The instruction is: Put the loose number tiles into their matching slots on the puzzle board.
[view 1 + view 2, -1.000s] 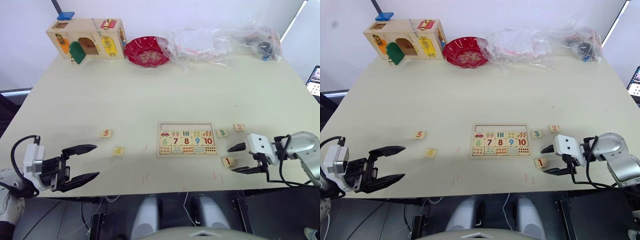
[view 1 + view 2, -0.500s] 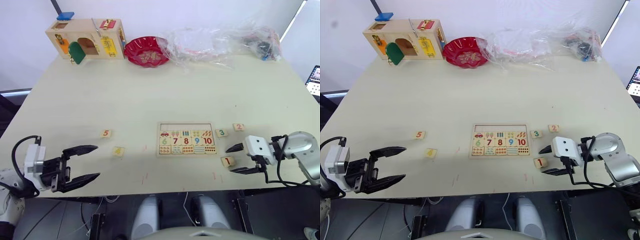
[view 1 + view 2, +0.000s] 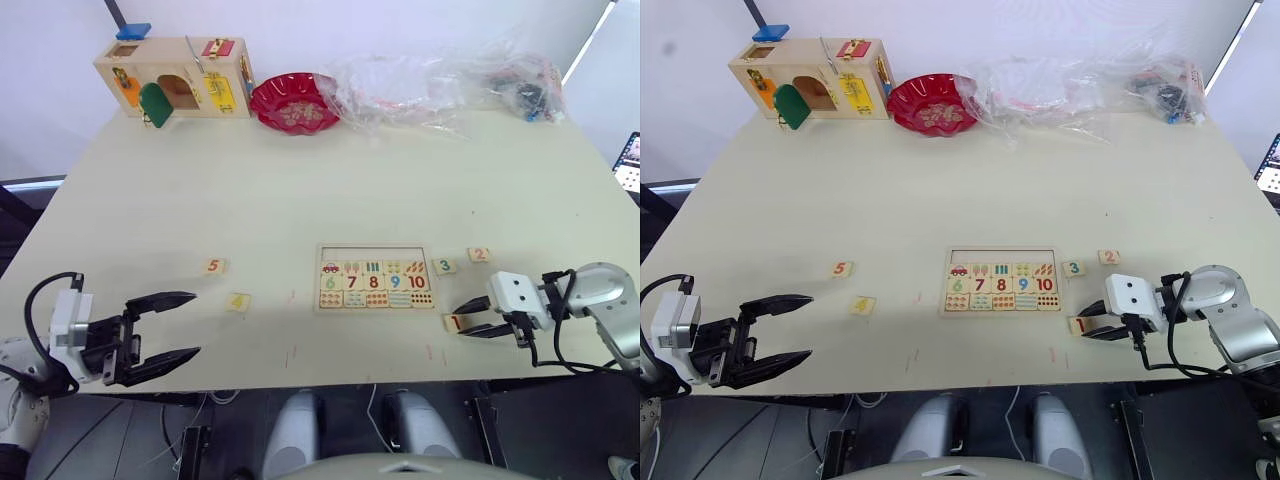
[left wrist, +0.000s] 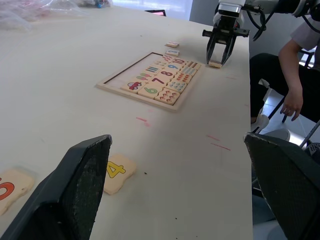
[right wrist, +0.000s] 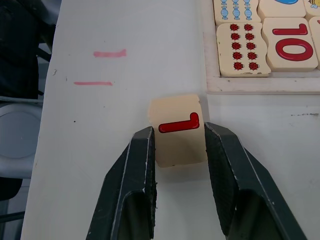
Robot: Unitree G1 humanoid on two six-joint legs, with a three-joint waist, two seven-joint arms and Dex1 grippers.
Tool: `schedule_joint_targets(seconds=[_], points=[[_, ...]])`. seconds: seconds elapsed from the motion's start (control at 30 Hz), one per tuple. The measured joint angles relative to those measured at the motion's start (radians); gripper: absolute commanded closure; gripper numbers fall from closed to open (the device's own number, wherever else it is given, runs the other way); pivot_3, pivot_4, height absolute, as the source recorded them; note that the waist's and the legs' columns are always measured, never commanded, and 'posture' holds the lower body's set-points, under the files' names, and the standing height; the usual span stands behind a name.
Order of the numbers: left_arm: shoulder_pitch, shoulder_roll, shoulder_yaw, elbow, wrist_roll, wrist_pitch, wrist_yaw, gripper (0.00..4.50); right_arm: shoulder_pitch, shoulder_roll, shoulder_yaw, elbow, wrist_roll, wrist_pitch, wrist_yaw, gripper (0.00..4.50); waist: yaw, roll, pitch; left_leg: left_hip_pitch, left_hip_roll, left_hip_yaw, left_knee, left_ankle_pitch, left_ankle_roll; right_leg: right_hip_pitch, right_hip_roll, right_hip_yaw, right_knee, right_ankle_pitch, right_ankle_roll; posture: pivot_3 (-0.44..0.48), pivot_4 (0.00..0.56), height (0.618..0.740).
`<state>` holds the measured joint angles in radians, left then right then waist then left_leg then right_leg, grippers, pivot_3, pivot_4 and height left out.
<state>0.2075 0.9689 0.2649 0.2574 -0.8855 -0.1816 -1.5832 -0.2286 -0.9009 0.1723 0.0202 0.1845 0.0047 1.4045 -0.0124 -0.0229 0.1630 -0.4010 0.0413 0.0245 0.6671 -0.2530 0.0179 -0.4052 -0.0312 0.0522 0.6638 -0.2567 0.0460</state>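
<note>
The puzzle board (image 3: 318,275) lies at the table's front centre. Its far row of slots (image 3: 372,251) is bare wood, and the nearer rows show pictures, numerals 6 to 10 and dots. Right of it lie tile 3 (image 3: 444,265) and tile 2 (image 3: 479,254). Tile 1 (image 5: 176,112) rests on the table with my right gripper (image 5: 179,130) shut on its two sides. Left of the board lie tile 5 (image 3: 211,266) and tile 4 (image 3: 237,301). My left gripper (image 3: 165,325) hovers open near the front left edge, short of tile 4 (image 4: 117,172).
A wooden latch box (image 3: 175,78), a red bowl (image 3: 293,102) and clear plastic bags (image 3: 440,80) line the far edge. A person's hand (image 4: 292,100) hangs beyond the table on the right side. Red marks dot the tabletop near the front edge.
My right gripper's fingers have closed in from a wide gap onto tile 1. The left arm has not moved.
</note>
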Motion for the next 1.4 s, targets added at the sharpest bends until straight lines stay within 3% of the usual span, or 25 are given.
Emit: schedule_joint_targets(seconds=[0.17, 0.23, 0.33, 0.47, 0.6, 0.8, 1.13, 1.4], points=[[0.000, -0.003, 0.001, 0.000, 0.000, 0.000, 0.000, 0.00, -0.019, -0.028, -0.007, -0.123, 0.002, 0.160, -0.060, 3.64, -0.003, 0.002, 0.001, 0.000, 0.000, -0.001, 0.000, 0.000, 0.000, -0.001, 0.000, 0.001, 0.001, 0.000, 0.000, 0.000, 0.150, 0.740], [-0.002, -0.006, 0.002, 0.000, 0.000, 0.000, 0.000, 0.00, -0.094, -0.061, 0.005, -0.216, -0.004, 0.305, -0.072, 3.64, -0.006, 0.004, 0.003, 0.000, 0.000, -0.001, 0.000, 0.000, 0.000, -0.001, -0.001, 0.001, 0.001, 0.000, 0.000, 0.000, 0.150, 0.740], [-0.007, -0.012, 0.007, -0.002, 0.000, 0.000, 0.000, 0.00, -0.284, -0.090, 0.060, -0.329, -0.047, 0.522, -0.081, 3.64, -0.006, 0.006, 0.003, 0.000, 0.002, 0.000, 0.000, 0.000, 0.000, -0.004, -0.001, 0.000, 0.002, 0.000, 0.000, 0.000, 0.150, 0.740], [-0.025, -0.022, 0.009, -0.005, 0.004, 0.001, -0.001, 0.00, -0.591, 0.011, 0.210, -0.342, -0.059, 0.771, -0.062, 3.64, -0.009, 0.006, 0.004, -0.003, 0.004, 0.000, -0.001, 0.000, 0.000, -0.008, 0.000, -0.002, 0.002, 0.001, -0.002, 0.000, 0.150, 0.740], [-0.031, -0.028, 0.011, 0.002, 0.019, 0.001, -0.001, 0.00, -0.796, 0.167, 0.334, -0.190, -0.107, 0.817, -0.079, 3.64, -0.007, 0.007, 0.004, -0.016, 0.003, -0.001, 0.002, 0.000, 0.000, -0.019, -0.001, -0.005, 0.003, 0.003, 0.001, 0.000, 0.150, 0.740], [-0.043, -0.050, 0.018, 0.014, 0.024, 0.001, -0.001, 0.00, -1.007, 0.342, 0.512, -0.030, -0.178, 0.871, -0.064, 3.64, -0.004, 0.007, 0.004, -0.019, -0.001, -0.001, 0.001, 0.000, 0.000, -0.019, -0.002, -0.010, 0.002, 0.004, 0.002, 0.000, 0.150, 0.740], [-0.073, -0.086, 0.058, 0.026, 0.041, 0.018, -0.001, 0.00, -1.116, 0.632, 0.614, 0.441, -0.272, 0.846, -0.139, 3.64, -0.007, 0.006, 0.004, -0.019, -0.002, -0.001, 0.002, 0.000, -0.001, -0.019, -0.002, -0.012, 0.005, 0.004, 0.002, 0.000, 0.150, 0.740], [-0.084, -0.130, 0.118, 0.042, 0.057, 0.043, -0.001, 0.00, -1.151, 0.760, 0.619, 0.568, -0.321, 0.820, -0.164, 3.64, -0.030, 0.006, 0.004, -0.018, -0.002, -0.002, 0.002, 0.000, -0.001, -0.022, -0.002, -0.012, 0.013, 0.003, 0.001, 0.000, 0.150, 0.740]])
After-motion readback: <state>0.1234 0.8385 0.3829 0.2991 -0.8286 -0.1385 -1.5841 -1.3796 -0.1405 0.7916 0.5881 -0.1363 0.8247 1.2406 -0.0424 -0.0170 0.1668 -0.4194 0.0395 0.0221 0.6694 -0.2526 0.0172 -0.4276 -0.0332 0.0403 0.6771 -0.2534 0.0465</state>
